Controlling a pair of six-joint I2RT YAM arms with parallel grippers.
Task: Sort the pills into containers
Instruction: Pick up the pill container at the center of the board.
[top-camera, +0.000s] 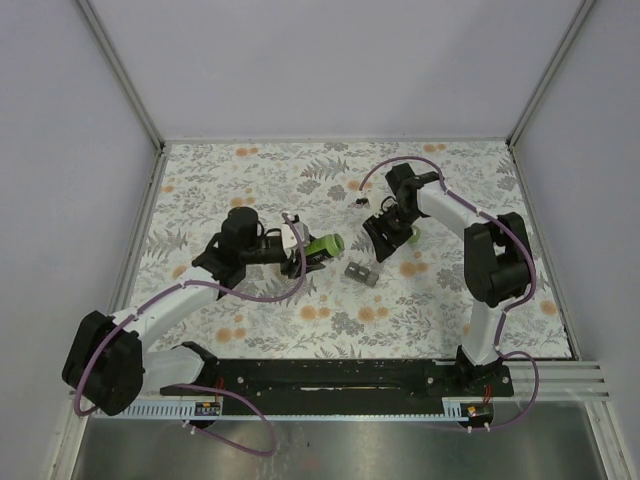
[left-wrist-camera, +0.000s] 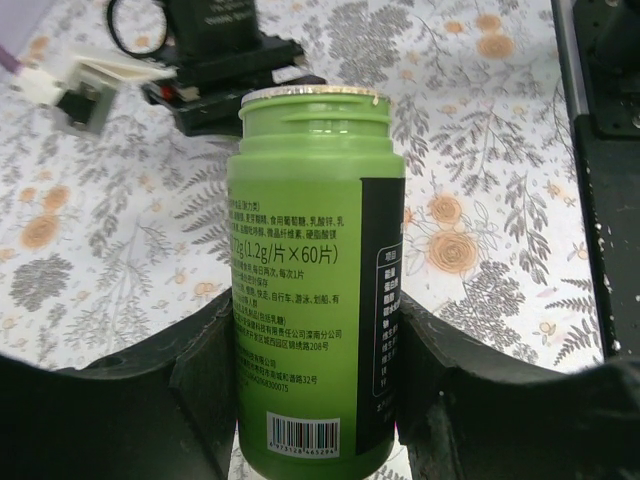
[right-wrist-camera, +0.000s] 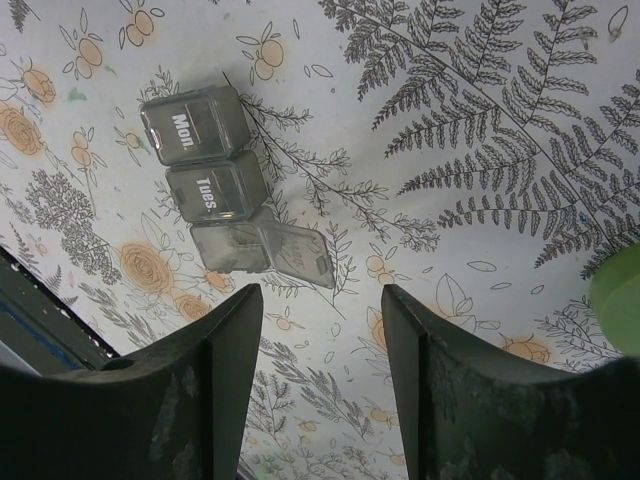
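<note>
Top external: left fingers (top-camera: 300, 257) clamped on green bottle (top-camera: 323, 245), held sideways just left of table (top-camera: 300, 330) centre, mouth end toward right arm. Same view: right fingers (top-camera: 384, 240) just right of centre, gap not readable from here. Pill organizer (top-camera: 361, 272) flat near table centre, between both arms.

Left wrist: bottle gripped low on its body, printed label and barcode legible, silvery rim at mouth.

Right wrist: fingers parted, nothing between them. Organizer lids marked Mon. and Tues shut, third lid flipped open. Blurred green object (right-wrist-camera: 618, 298) at right edge of frame.
</note>
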